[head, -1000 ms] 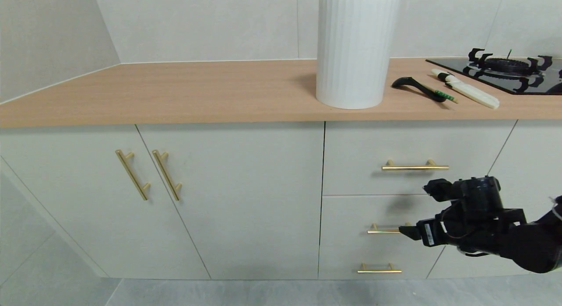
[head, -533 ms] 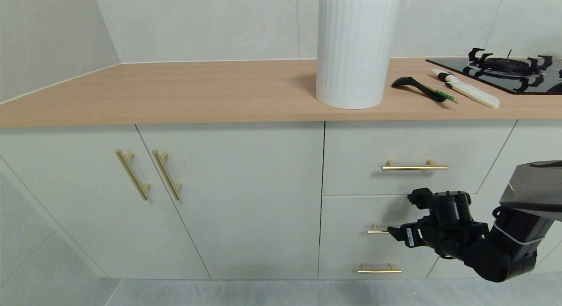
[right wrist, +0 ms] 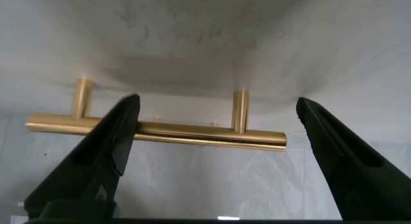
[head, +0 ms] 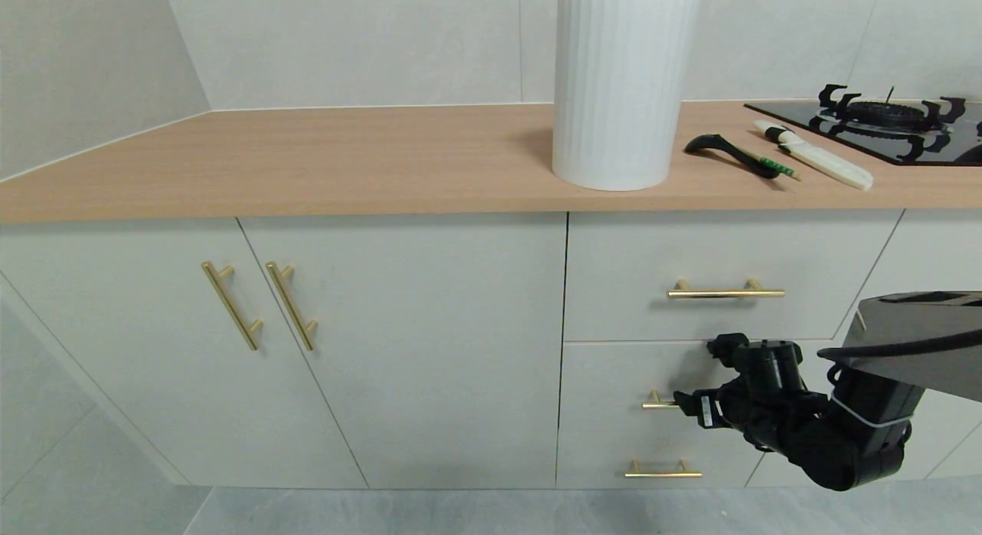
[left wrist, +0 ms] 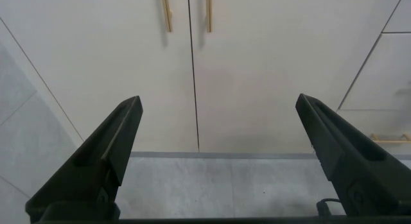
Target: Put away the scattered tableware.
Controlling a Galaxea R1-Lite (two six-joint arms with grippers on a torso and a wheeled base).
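Open right tool (head: 688, 403) at a drawer handle (right wrist: 160, 131)

It is spread wide just before the middle drawer (head: 606, 366). The left tool (left wrist: 218, 105) gapes too, facing cupboard doors (left wrist: 257, 70). A knife (head: 817, 164) and black utensil (head: 721, 147) lie on the surface (head: 345, 159) beside a white tub (head: 617, 86).

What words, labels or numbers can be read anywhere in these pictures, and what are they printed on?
No text here can be read.
Small white sticker on the black right gripper: it carries print, but too small to read.
Tall white ribbed container, light wooden countertop and pale cabinet fronts: no print visible.
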